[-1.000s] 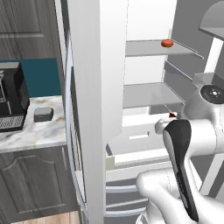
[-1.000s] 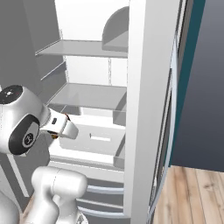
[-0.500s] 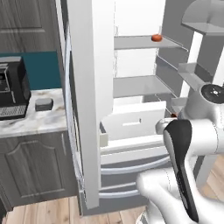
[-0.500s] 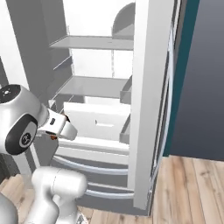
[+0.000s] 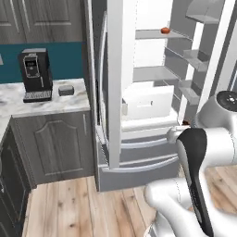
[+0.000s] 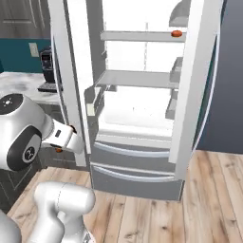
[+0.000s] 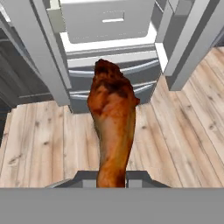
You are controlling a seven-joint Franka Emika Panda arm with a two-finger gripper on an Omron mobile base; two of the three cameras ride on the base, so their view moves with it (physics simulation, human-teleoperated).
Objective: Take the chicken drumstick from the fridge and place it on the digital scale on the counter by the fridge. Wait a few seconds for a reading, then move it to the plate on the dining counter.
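**Drumstick in hand, scale comes next**

We hold the chicken drumstick (image 7: 113,127) in the end effector (image 7: 112,177), whose fingers are clamped on the thin bone end while the thick meaty end points away from the hand. In the hand view it hangs over the wooden floor (image 7: 39,140), in front of the fridge (image 5: 139,115) and its two bottom drawers. We judge the fetching step done: the piece is out of the fridge, both doors stand open, and the carry to the digital scale (image 5: 66,90) is the step in hand.

The scale sits on the marble surface (image 5: 46,102) left of the fridge, near the surface's fridge-side edge and just beside the black coffee machine (image 5: 35,74). The next move calls for swinging left past the open left door (image 5: 113,83) without clipping it, then lowering the drumstick flat onto the scale's dark top.

From the base cameras the drumstick is nearly hidden: only a small orange-brown speck peeks out by the wrist. The fingertips show near the bottom of the hand view. A small red round thing (image 5: 165,30) rests on an upper shelf; we take it for the fruit.
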